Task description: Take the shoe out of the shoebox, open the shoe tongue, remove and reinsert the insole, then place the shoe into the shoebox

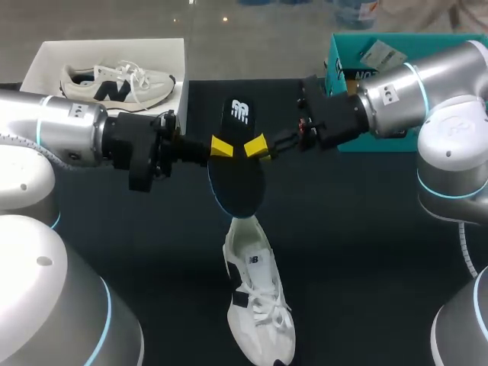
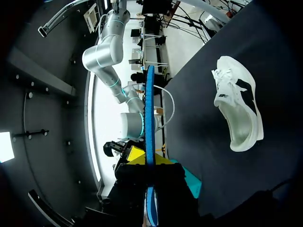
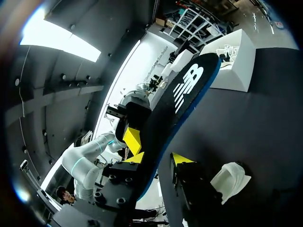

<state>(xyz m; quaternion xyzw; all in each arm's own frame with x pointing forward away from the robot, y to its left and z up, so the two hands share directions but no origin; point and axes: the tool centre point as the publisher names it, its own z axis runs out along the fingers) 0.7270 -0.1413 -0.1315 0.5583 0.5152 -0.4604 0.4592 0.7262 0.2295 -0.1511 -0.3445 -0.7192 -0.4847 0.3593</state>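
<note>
Insole of black foam, blue-rimmed, midair, long axis near-to-far, logo end far; left gripper and right gripper each clamped on 1 side edge; white sneaker beneath, toe nearward; white shoebox far-left

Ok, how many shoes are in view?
2. One shoe lies in the white shoebox, far left; the other shoe lies on the table, near middle. The teal box may hide more.
</note>
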